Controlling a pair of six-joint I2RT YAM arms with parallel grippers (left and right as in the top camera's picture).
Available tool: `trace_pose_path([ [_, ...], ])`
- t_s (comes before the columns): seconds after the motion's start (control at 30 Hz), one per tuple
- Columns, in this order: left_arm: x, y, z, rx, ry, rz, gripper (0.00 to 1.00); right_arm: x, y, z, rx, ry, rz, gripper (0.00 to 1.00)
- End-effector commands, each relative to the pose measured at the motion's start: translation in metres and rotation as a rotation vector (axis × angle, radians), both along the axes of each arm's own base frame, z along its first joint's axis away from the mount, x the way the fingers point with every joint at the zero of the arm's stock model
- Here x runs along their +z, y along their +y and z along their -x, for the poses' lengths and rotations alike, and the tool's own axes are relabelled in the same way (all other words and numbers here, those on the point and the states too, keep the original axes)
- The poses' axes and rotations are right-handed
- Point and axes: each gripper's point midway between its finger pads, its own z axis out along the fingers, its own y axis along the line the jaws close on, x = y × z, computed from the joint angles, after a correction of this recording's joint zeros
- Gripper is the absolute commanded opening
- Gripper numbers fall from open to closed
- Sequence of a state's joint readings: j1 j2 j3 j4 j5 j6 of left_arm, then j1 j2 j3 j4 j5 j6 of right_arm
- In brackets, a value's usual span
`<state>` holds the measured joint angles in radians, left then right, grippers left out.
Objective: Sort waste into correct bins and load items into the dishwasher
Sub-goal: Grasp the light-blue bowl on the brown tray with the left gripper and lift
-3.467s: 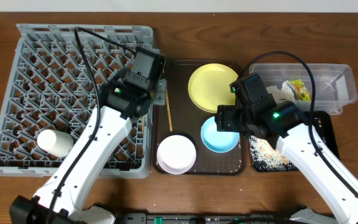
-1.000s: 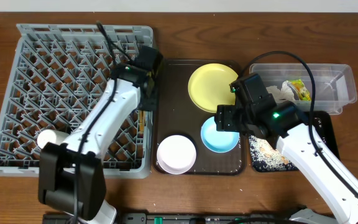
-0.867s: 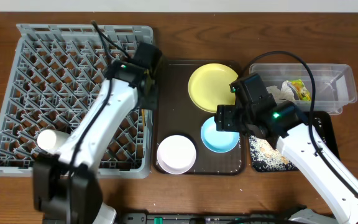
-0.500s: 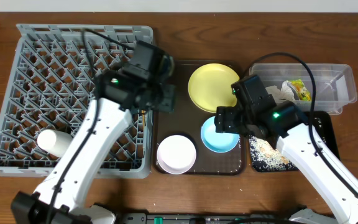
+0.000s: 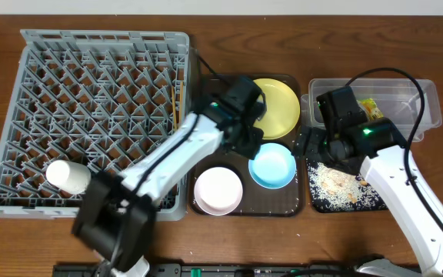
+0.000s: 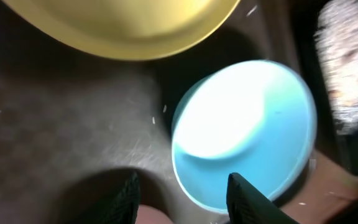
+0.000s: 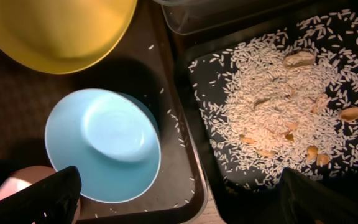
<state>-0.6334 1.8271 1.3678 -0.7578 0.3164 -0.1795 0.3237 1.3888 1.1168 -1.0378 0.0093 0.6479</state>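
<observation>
Now your left gripper (image 6: 184, 200) had left the rack (image 5: 91, 69) and swung over the brown serving tray (image 5: 268, 204), which suggested the chopsticks were done with.

At the serving tray's near edge the white bowl (image 5: 218, 189) sat untouched. Well to the left of that edge, the cup (image 5: 68, 175) lay in the rack.

Just beyond the white bowl, at the serving tray's middle, the blue bowl (image 6: 247, 130) sat upright. Your left fingers (image 6: 126, 193) hung spread and empty by its left rim, and I could see no contact.

Your right gripper (image 7: 191, 205) had pulled back from that bowl to the serving tray's right side, over the black tray (image 5: 311, 201) of rice (image 7: 272, 106). Its fingers were also wide apart and held nothing.

At the serving tray's far end the yellow plate (image 5: 283, 108) waited, partly under your left arm. Level with it, just left of the serving tray, the chopsticks (image 5: 178, 96) rested in the rack.

I judged the blue bowl the next item to load, with the white bowl and the plate to follow.
</observation>
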Motion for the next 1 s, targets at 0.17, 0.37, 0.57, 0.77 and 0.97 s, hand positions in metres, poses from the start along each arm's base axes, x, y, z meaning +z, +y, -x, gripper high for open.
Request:
trace_pose_path([
  [0.17, -0.051, 0.002, 0.010, 0.000, 0.119, -0.070, 0.23, 0.001, -0.003, 0.000, -0.022, -0.006, 0.011, 0.99],
  [0.37, -0.021, -0.001, -0.003, 0.017, 0.071, -0.016, 0.08, 0.001, -0.003, 0.000, -0.022, -0.006, 0.011, 0.99],
  [0.57, 0.047, 0.026, -0.014, 0.087, -0.031, 0.065, 0.08, 0.001, -0.004, 0.000, -0.022, -0.006, 0.011, 0.99],
  [0.77, 0.106, 0.110, -0.028, 0.276, -0.240, -0.078, 0.07, 0.001, -0.003, 0.000, -0.022, -0.006, 0.011, 0.99],
  [0.97, 0.147, 0.238, -0.032, 0.598, -0.493, -0.595, 0.08, 0.001, -0.003, 0.000, -0.022, -0.006, 0.011, 0.99],
])
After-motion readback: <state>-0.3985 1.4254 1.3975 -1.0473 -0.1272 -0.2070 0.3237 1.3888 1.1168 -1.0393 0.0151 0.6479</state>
